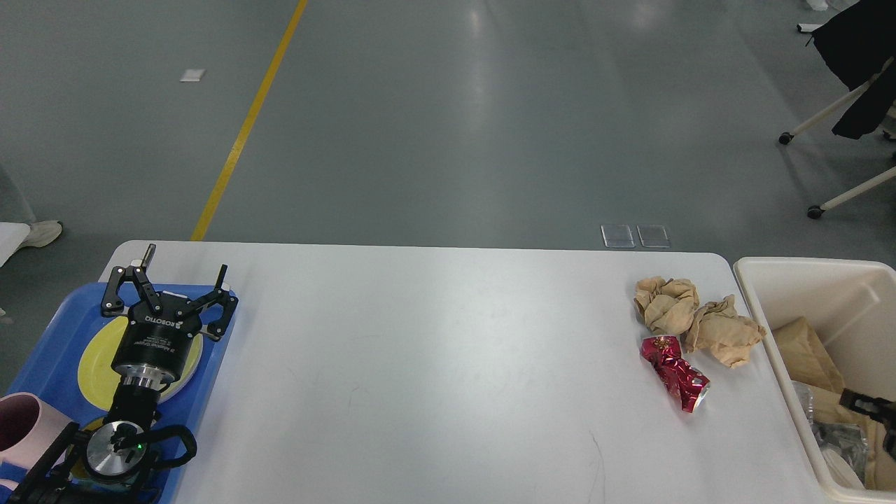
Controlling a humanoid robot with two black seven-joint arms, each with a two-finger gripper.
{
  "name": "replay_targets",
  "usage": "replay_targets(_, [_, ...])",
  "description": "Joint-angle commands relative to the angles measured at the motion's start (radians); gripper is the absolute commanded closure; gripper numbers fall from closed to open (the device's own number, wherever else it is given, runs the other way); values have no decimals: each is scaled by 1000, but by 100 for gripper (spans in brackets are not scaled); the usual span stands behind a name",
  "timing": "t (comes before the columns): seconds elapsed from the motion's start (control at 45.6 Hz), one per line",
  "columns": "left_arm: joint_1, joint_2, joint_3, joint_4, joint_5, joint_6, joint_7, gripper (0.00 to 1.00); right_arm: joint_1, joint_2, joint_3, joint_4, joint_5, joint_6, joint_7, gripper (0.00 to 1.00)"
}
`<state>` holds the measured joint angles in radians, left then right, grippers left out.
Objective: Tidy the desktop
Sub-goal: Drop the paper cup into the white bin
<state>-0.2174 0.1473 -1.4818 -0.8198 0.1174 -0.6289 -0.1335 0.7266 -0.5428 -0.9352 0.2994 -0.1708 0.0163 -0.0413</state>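
On the bench [434, 364], a tray [49, 329] is set at its left end, paper wads [693, 318] and a crushed can [673, 372] near its right end, a bin [798, 280] beyond that end.
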Motion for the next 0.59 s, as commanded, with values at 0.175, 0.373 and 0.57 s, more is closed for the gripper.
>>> replay_targets(0.175, [0,0,0,1,1,-3,0,3,727,-141,-365,647,-223,154,-8,0])
replay_targets(0.373, [1,0,0,-1,-1,-3,0,3,1184,62,-602,837,-220,511,-8,0])
replay_targets(0.57, [1,0,0,1,1,0,0,3,1487,187,-550,987,-214,838,-5,0])
